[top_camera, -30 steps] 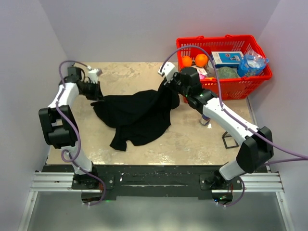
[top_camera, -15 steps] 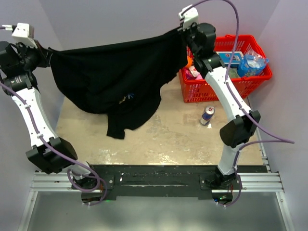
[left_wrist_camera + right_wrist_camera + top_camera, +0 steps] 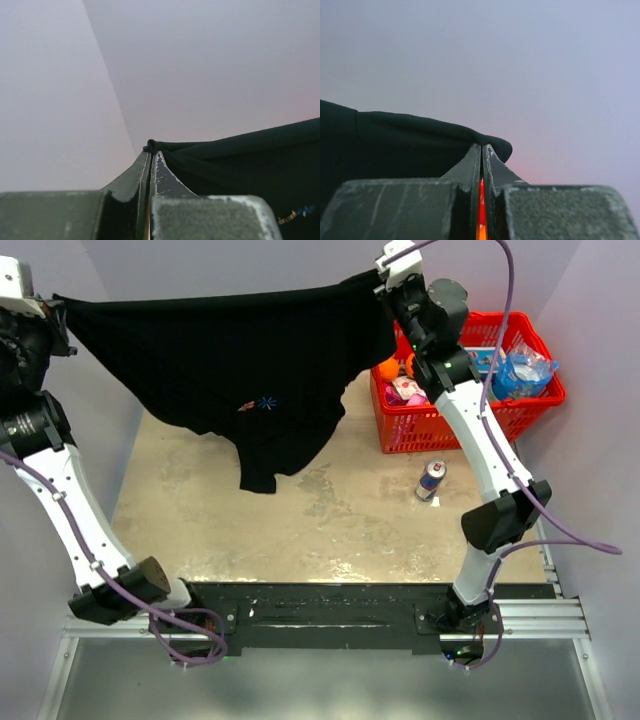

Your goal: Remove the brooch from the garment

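The black garment (image 3: 230, 350) hangs stretched high above the table between both arms. My left gripper (image 3: 58, 302) is shut on its left corner, and my right gripper (image 3: 384, 282) is shut on its right corner. A small brooch (image 3: 258, 404) with a blue star and a gold part shows on the cloth's front, low in the middle. In the left wrist view the fingertips (image 3: 159, 159) pinch a bunched black edge (image 3: 240, 160), and the brooch (image 3: 297, 213) shows at the lower right. The right wrist view shows my gripper (image 3: 482, 147) pinching a black fold (image 3: 410, 140).
A red basket (image 3: 520, 400) with packets, an orange item and a blue bag stands at the back right. A drink can (image 3: 430, 480) stands on the beige tabletop (image 3: 300, 530) near the right arm. Lilac walls close in on three sides.
Both arms lifted the garment off the table and pulled it apart. It went from a heap to a taut hanging sheet. The brooch now faces the top camera.
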Robot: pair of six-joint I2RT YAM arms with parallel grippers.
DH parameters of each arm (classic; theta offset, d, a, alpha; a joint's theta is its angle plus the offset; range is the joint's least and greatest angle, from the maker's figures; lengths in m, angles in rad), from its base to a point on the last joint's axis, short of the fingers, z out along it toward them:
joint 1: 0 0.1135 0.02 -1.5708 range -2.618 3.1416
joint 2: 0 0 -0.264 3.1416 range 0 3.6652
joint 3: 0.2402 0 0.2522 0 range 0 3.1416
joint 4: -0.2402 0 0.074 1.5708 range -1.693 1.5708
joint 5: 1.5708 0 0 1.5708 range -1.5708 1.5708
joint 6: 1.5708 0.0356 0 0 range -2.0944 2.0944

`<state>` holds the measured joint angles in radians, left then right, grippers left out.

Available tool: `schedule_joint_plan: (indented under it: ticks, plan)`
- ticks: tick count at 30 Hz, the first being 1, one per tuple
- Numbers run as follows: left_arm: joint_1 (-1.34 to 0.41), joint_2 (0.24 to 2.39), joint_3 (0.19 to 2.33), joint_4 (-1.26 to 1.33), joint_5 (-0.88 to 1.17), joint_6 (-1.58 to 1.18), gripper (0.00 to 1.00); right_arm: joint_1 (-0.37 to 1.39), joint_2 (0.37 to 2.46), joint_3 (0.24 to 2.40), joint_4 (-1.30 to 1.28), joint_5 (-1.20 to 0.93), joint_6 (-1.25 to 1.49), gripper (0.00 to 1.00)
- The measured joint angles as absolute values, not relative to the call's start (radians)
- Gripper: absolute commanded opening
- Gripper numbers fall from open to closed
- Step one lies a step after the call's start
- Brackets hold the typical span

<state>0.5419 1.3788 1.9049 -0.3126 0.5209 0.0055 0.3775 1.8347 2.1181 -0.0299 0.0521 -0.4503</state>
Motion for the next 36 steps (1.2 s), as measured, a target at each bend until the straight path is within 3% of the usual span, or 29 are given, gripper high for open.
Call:
schedule_joint_plan:
  ticks: [11, 21, 30, 36]
  plan:
    - [0.542, 1.147, 1.921, -0.252, 0.34, 0.136, 0.0, 0.385, 1.658, 2.111, 0.02, -0.033, -0.528, 0.0]
    - [0.462, 1.11, 1.975, -0.002, 0.067, 0.337, 0.0, 0.559, 1.468, 2.148, -0.057, -0.043, -0.725, 0.0]
    - [0.457, 1.005, 1.931, -0.012, 0.082, 0.468, 0.0, 0.554, 1.322, 2.137, -0.145, -0.02, -0.726, 0.0]
    - [0.456, 0.923, 1.719, 0.022, 0.145, 0.498, 0.0, 0.554, 1.313, 1.985, -0.059, -0.02, -0.745, 0.0]
